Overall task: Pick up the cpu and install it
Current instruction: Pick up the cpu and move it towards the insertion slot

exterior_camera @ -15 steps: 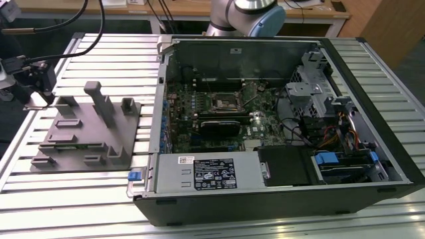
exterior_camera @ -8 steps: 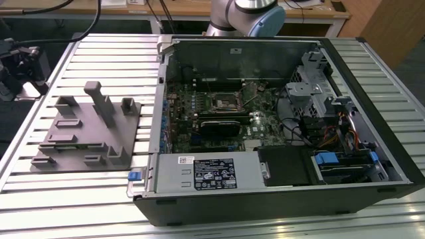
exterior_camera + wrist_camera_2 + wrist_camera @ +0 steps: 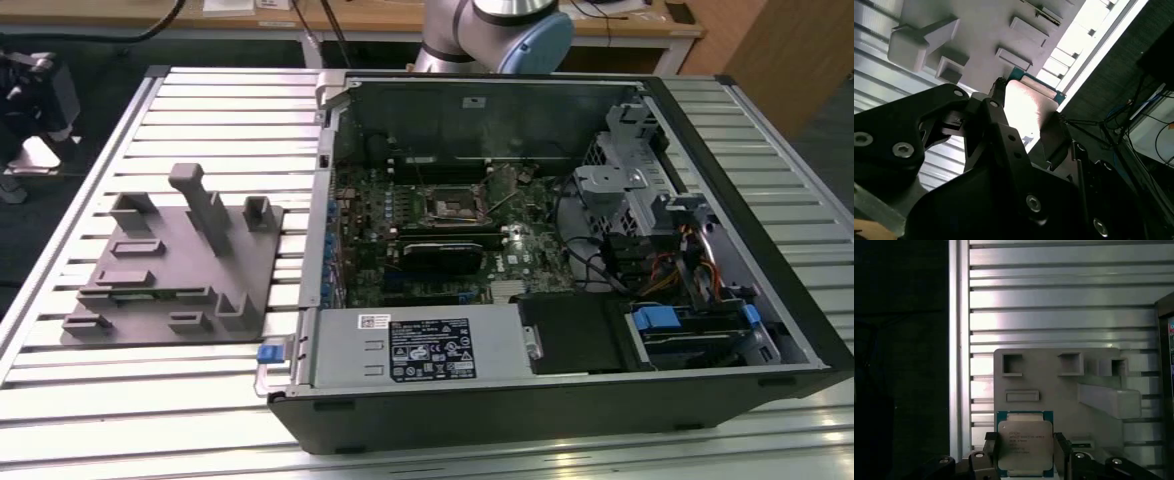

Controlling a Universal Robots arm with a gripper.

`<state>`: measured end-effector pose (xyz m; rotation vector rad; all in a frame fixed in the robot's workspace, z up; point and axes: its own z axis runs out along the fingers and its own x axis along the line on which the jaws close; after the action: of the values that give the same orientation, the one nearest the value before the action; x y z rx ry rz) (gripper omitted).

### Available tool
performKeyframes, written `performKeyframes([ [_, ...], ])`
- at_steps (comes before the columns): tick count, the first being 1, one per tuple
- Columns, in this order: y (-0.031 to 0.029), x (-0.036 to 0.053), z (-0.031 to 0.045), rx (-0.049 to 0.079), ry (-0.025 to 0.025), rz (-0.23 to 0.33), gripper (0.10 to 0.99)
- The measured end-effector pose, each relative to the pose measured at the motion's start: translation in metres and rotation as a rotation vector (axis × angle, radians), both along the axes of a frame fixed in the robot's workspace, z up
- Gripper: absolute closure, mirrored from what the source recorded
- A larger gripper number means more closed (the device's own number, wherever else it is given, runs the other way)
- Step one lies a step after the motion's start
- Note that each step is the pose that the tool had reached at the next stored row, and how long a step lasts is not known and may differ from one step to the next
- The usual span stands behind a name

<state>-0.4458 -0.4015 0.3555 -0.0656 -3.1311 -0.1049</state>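
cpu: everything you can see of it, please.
The cpu is a flat square chip: pale silvery metal lid with faint print and a thin green rim. Dark fingers of the gripper clamp two opposite edges, lid facing the first wrist view, with the grey holder plate behind it.

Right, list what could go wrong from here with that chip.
1. The gripper holds the chip by two edges alone over the grey holder; a slip could drop it onto the holder or the slatted table.
2. The socket lies deep in the open computer case, near cables; the gripper might knock something or seat the chip tilted.
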Motion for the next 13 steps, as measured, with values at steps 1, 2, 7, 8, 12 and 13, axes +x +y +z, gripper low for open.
performKeyframes([
  [1,0.0002,0.0,0.0049,0.0,0.0001,0.0,0.557],
  [2,0.0003,0.0,0.0094,0.0,0.0,0.0,0.557],
  [7,0.0011,0.0,0.0293,0.0,0.0001,0.0,0.557],
  [8,0.0012,0.0,0.0333,0.0,0.0001,0.0,0.557],
  [12,0.0016,0.0,0.0486,0.0,0.0,0.0,0.557],
  [13,0.0017,0.0,0.0518,0.0,0.0,0.0,0.557],
])
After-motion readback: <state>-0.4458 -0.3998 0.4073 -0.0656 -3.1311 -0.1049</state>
